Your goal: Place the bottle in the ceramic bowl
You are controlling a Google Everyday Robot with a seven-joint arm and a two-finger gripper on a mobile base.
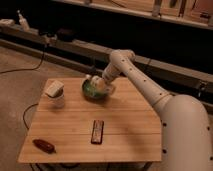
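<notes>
The green ceramic bowl [91,94] sits at the far middle of the wooden table [125,125]. My gripper [98,83] reaches in from the right and is low over the bowl's inside. It is shut on the cream-white bottle [93,80], which lies tilted with its narrow end towards the left, just above or touching the bowl. The arm hides the right part of the bowl.
A clear jar topped by a white block [55,93] stands at the table's left. A dark flat bar [97,131] lies near the front middle. A reddish-brown object [44,145] lies at the front left corner. A white spray bottle [22,20] stands far back left.
</notes>
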